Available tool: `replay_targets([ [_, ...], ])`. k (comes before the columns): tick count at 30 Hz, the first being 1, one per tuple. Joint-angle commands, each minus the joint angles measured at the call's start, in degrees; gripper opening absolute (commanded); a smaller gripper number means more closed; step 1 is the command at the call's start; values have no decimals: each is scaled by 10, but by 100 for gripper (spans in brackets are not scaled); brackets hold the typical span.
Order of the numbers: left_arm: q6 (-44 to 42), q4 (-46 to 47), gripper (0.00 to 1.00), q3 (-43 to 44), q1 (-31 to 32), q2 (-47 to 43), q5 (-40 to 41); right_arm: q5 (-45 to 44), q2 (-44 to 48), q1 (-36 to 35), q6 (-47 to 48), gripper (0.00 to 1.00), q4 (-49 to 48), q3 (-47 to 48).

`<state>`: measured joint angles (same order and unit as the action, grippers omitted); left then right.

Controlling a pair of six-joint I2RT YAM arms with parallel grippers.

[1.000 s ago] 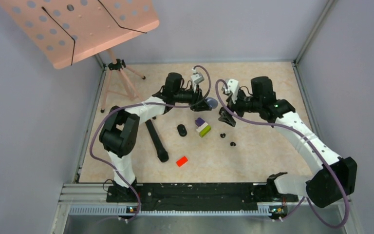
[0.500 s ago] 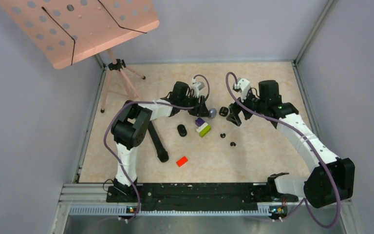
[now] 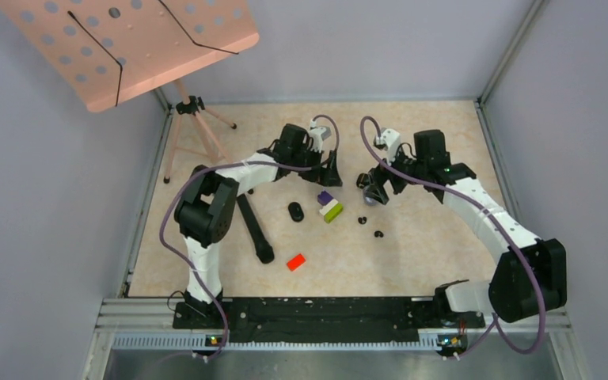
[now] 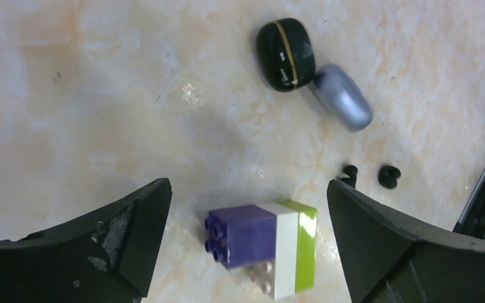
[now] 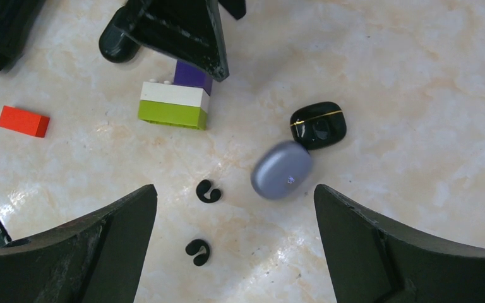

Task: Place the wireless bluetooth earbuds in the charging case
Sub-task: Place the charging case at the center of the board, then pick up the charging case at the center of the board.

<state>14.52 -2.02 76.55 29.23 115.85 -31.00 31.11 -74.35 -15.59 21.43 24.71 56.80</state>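
Note:
Two black earbuds (image 5: 208, 190) (image 5: 197, 251) lie on the marble table, small and hook-shaped; the top view shows them as dark specks (image 3: 362, 220) (image 3: 378, 233). A pale purple charging case (image 5: 281, 169) is still moving, touching a black case with a gold line (image 5: 317, 124). Both cases also show in the left wrist view, purple (image 4: 343, 104) and black (image 4: 285, 53). My right gripper (image 5: 235, 197) hangs open above the purple case and the earbuds, holding nothing. My left gripper (image 4: 247, 211) is open and empty over a brick stack (image 4: 262, 243).
The purple, white and green brick stack (image 3: 330, 206) sits mid-table. Another black case (image 3: 295, 211) lies left of it, and a red block (image 3: 295, 261) nearer the front. A music stand's tripod (image 3: 198, 119) and a black bar (image 3: 253, 229) occupy the left side.
My left gripper has opened and let go of the purple case, which is still moving past the black case. My right gripper has moved over it.

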Motion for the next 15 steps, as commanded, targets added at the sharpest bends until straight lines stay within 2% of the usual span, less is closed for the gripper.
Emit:
replay_targets([
  [1, -123, -163, 99, 74, -7, -111, -16, 69, -33, 0, 27, 91, -34, 31],
  [6, -216, -295, 99, 29, -7, -220, 23, 69, -97, -33, 42, 87, -55, 62],
  [11, -239, -326, 99, -72, -8, -341, 37, 35, -161, -101, 52, 85, -82, 98],
  [15, -211, -337, 99, -125, -8, -409, 71, 20, -233, -156, 32, 83, -98, 146],
])
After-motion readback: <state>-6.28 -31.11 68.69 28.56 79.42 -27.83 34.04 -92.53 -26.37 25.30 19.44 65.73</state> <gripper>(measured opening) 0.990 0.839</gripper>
